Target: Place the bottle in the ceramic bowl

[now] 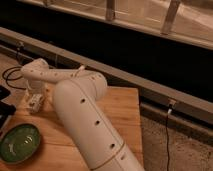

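Observation:
The bottle (34,101), small and white with dark marks, is at the far left of the wooden table (120,107), right under the end of my arm. My gripper (35,95) points down onto it from the white wrist (34,74); the bottle's cap is hidden. The ceramic bowl (19,142), shallow, glossy and green, sits on the table's front left corner, a short way in front of the bottle and the gripper. It holds nothing. My thick white upper arm (85,125) crosses the middle of the table.
A black object (5,107) lies at the left edge, beside the bowl. A dark cable loop (10,75) lies behind the table. A long dark rail (125,75) runs along the back. The table's right edge drops to speckled floor with a thin cable (167,132).

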Tool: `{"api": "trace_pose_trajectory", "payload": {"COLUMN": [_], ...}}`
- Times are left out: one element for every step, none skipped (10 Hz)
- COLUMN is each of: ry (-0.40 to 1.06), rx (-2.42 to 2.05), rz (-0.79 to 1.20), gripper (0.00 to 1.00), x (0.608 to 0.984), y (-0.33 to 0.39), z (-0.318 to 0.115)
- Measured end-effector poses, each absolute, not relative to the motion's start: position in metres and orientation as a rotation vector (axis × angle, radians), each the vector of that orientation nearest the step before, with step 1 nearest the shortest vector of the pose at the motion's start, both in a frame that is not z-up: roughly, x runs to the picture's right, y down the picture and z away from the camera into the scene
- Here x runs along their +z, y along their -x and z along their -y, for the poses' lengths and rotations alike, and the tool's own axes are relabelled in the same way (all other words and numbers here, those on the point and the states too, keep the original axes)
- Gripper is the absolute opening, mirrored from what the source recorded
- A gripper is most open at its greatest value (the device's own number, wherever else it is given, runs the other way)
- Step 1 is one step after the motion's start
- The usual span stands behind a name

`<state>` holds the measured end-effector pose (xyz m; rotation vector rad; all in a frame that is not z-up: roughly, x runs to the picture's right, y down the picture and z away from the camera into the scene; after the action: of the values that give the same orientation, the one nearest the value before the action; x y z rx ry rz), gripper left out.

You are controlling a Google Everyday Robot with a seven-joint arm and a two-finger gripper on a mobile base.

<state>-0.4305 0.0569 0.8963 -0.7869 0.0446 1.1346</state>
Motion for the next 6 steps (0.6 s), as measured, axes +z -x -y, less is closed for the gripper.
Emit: {"api": "trace_pose_trajectory", "payload": {"ry": [0.787, 0.781, 0.776, 0.769, 0.764, 0.754], "rx": [1.117, 1.099, 1.088, 1.068, 1.047, 1.025], "rz": [-0.062, -0.089, -0.112, -0.138, -0.159, -0.179], "gripper": [0.65, 0.65, 0.65, 0.65, 0.65, 0.65], "x": [0.9, 0.905, 0.91, 0.915, 0.917, 0.918], "y": [0.433, 0.436, 0.437, 0.439, 0.442, 0.446], "z": [-0.062, -0.069, -0.075, -0.082, -0.088, -0.092]}}
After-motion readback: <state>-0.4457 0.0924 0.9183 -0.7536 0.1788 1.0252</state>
